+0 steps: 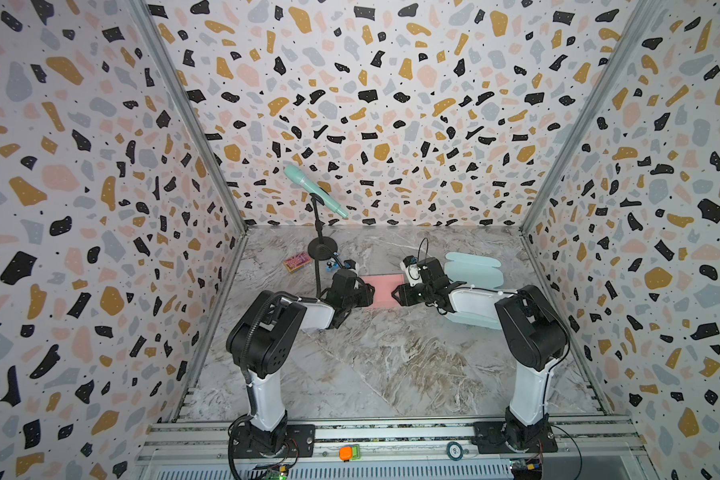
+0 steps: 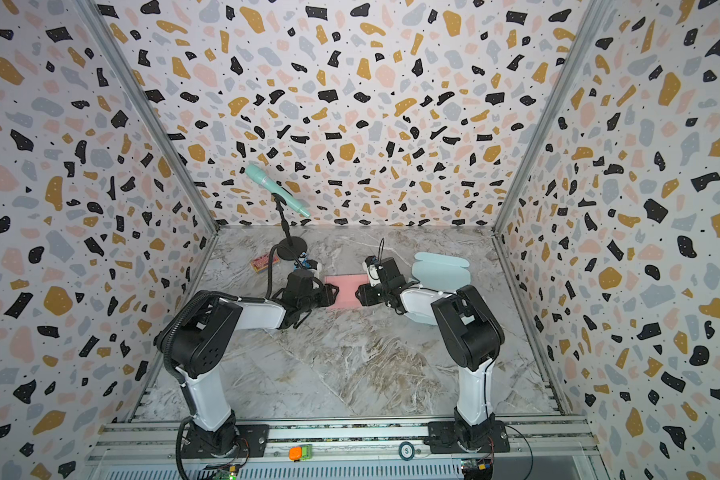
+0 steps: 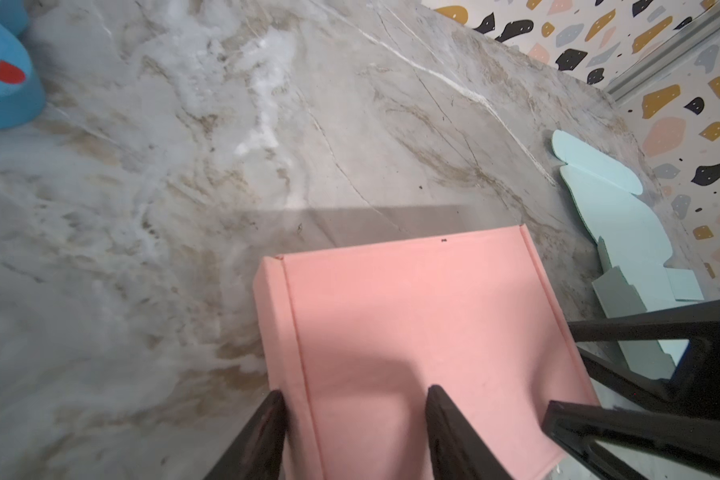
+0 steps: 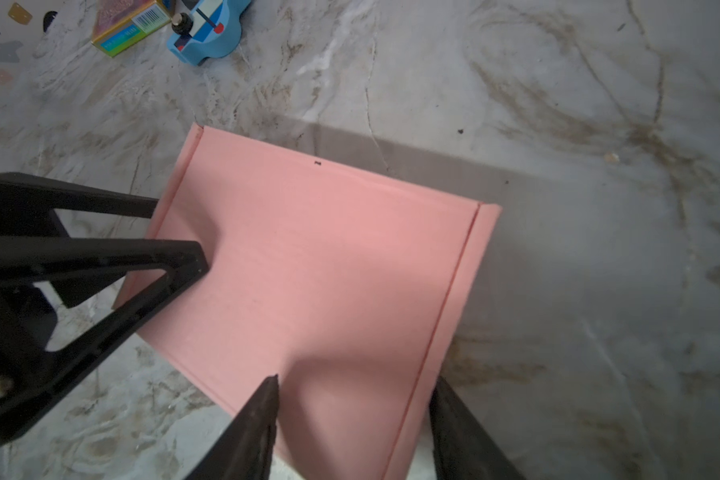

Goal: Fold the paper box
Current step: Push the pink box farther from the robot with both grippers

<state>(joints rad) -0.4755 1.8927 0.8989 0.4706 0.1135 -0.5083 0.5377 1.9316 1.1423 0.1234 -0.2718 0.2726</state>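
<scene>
Fingers (image 3: pixel 262 432) of the left gripper (image 3: pixel 355 392) stand spread and straddle the left side edge of the pink paper box (image 3: pixel 433 324): one tip sits outside the side wall, the other over the lid. The right gripper (image 4: pixel 356 380) mirrors this at the opposite edge, its fingers (image 4: pixel 258 424) also spread, one over the lid and one just outside the folded side strip. Neither pair pinches the box; whether the tips press the lid I cannot tell.

In both top views the box (image 1: pixel 381 289) lies flat on the counter (image 1: pixel 391 365), mid-depth and between the two grippers, its lid down and a fold line running along each short side. Its far long edge is free, with bare counter beyond it toward the back wall (image 1: pixel 391 104). The near long edge faces a wide bare stretch of counter reaching to the arm bases.

A pale blue blank (image 1: pixel 472 266) lies flat to the right, partly under the right arm, near the box but apart from it. Behind the left gripper stand a microphone stand (image 1: pixel 321 249), a small carton (image 4: pixel 127 25) and a blue toy (image 4: pixel 208 33), all well apart from the box.
</scene>
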